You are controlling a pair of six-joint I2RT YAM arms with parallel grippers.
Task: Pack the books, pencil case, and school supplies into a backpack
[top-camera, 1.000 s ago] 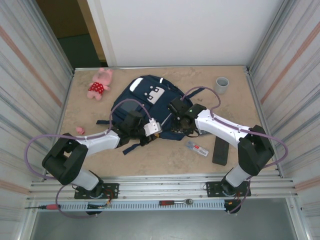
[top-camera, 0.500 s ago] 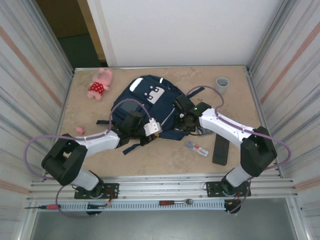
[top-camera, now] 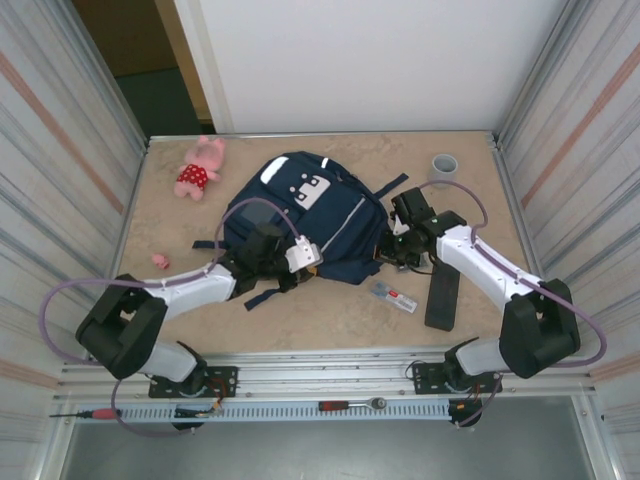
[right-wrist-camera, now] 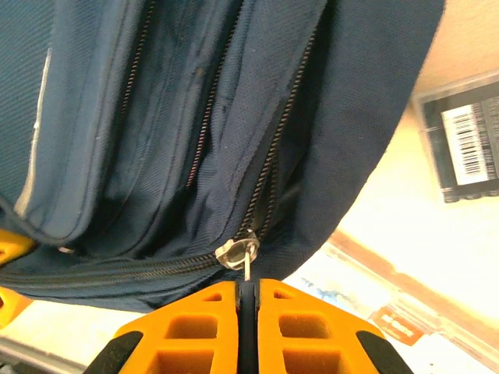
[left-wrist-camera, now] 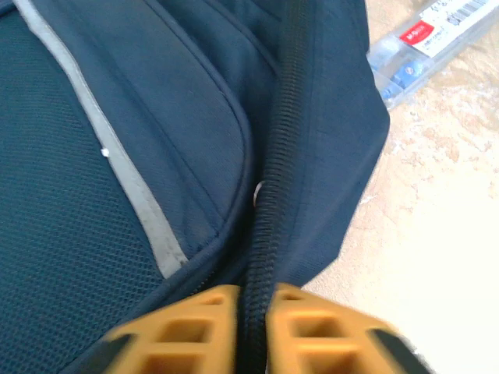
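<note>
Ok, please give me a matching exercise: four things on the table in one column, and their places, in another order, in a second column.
Things:
1 toy
2 cup
3 pencil case
4 backpack

Places:
A middle of the table
B far left
C near right
D far right corner

Pairs: 1-B, 2-D, 3-C, 4-A

The backpack (top-camera: 300, 215) is navy with white patches and thin light-grey stripes, plush toy (top-camera: 198, 167) pink and red, pencil case (top-camera: 441, 298) plain black, fingers (right-wrist-camera: 203, 319) orange, counter (top-camera: 320, 310) mottled beige.
</note>
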